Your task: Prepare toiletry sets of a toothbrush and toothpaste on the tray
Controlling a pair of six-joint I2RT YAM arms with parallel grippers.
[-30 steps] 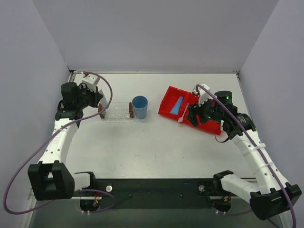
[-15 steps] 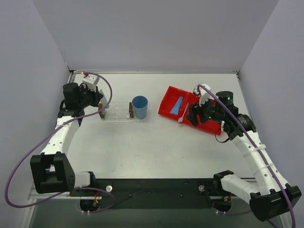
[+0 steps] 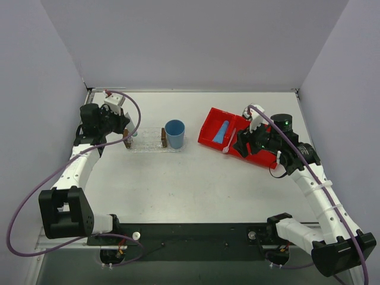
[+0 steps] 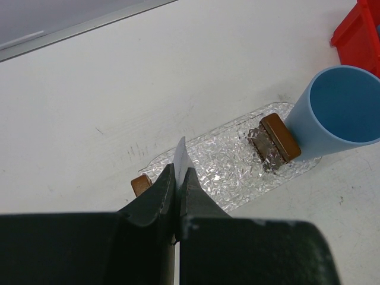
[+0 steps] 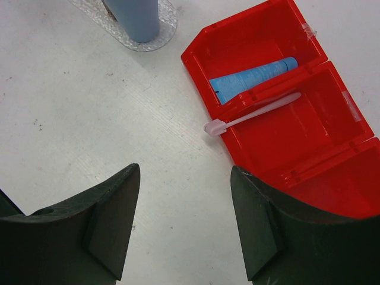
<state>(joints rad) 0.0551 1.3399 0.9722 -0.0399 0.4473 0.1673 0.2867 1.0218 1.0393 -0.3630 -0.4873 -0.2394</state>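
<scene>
Barely started, we figured: our left pincer (image 4: 178, 173) pinched the white-grey toothpaste (image 4: 181, 151) just above the tray (image 4: 225, 163), while the toothbrush (image 5: 255, 113) and blue toothpaste (image 5: 249, 80) sat well right of the tray in the red bin (image 5: 297, 145), our right pincer (image 5: 184, 178) gaping wide over them.

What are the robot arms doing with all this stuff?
The left claw is shut on a thin white toothpaste tube, seen edge-on, above the glittery tray. A blue cup stands at one end of it. The right claw is open over the red bin, where the toothbrush lies along the divider beside the blue toothpaste.
</scene>
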